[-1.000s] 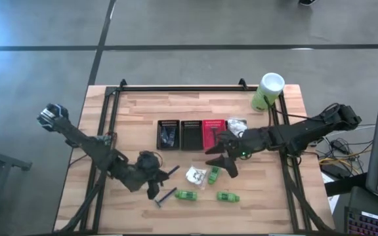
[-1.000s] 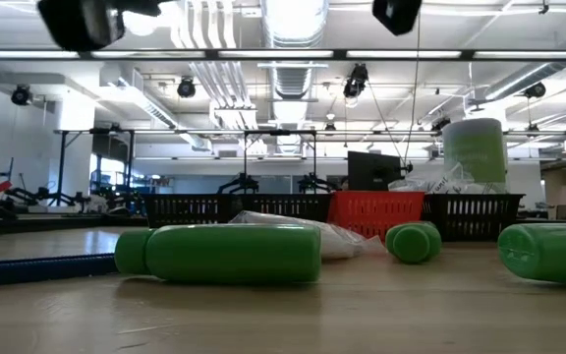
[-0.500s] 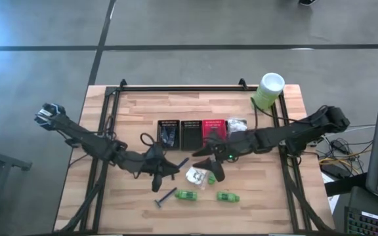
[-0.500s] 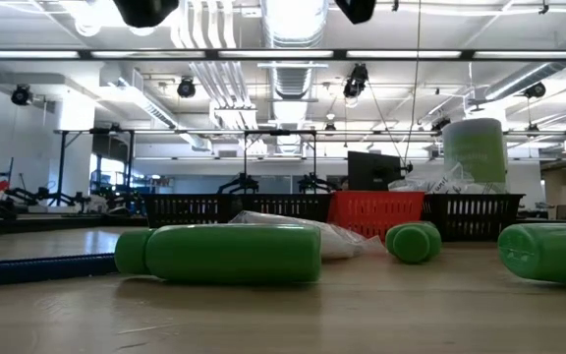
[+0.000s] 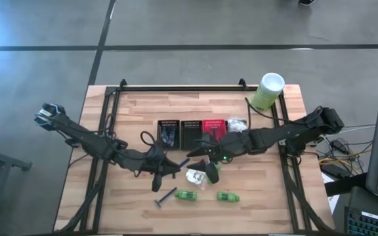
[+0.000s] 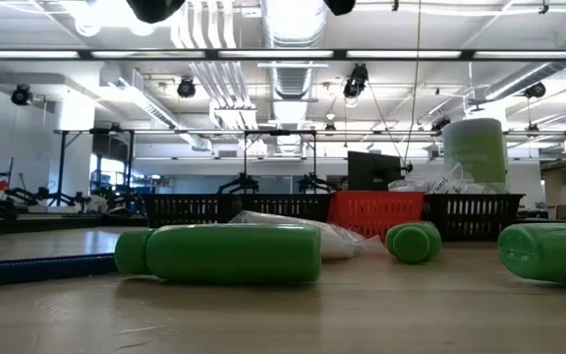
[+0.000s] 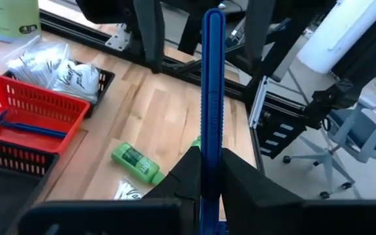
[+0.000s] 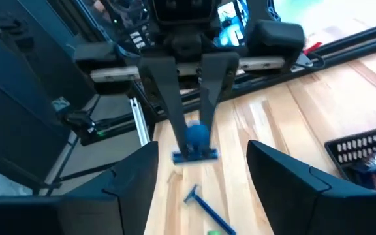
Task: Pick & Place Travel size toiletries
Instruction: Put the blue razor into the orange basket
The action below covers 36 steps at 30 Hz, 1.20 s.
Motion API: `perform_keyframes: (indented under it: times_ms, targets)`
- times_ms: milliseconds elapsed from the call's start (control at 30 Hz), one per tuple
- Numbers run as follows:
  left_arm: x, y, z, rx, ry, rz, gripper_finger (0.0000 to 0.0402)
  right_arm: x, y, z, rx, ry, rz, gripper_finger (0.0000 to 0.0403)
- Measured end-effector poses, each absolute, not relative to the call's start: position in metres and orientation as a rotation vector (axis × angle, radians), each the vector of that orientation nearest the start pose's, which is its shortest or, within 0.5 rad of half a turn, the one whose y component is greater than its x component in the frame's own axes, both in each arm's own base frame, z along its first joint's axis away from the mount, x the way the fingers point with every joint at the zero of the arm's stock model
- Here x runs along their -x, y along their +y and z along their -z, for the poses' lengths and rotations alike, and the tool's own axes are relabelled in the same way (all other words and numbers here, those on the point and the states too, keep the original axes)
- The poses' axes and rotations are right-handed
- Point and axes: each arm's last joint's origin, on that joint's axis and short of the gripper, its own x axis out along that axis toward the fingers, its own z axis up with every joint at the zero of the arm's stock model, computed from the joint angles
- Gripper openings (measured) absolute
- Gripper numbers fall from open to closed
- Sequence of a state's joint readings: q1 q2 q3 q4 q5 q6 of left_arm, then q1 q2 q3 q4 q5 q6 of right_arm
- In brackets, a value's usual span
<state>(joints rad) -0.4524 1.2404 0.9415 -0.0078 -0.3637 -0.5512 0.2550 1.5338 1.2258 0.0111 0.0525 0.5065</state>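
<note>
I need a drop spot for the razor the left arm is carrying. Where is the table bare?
Bare wood lies between the baskets and the far rail, and at the table's left edge. Crowded: near centre, where the left gripper shut on the blue razor meets the open right gripper over the packet and green bottles.

The wooden desk (image 5: 130,111) carries four mesh baskets (image 5: 191,134) at frame centre, a pale-green canister (image 5: 268,90) upper right, and below centre three green bottles (image 5: 188,195), a blue razor (image 5: 165,197) and, apparently, white packets (image 5: 194,176).
</note>
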Motion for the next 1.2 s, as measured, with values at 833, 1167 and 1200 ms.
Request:
perform_keyframes:
  times_ms: [833, 1167, 1200]
  targets:
    - [-0.254, -0.111, -0.31, 0.398, 0.304, 0.031, 0.0037, -0.366, 0.094, -0.324, -0.463, 0.435, -0.092, 0.0095]
    - [-0.254, -0.111, -0.31, 0.397, 0.305, 0.03, 0.0037, -0.366, 0.094, -0.324, -0.469, 0.426, -0.093, 0.0041]
    - [-0.254, -0.111, -0.309, 0.397, 0.306, 0.029, 0.0037, -0.367, 0.094, -0.324, -0.474, 0.427, -0.091, 0.0037]
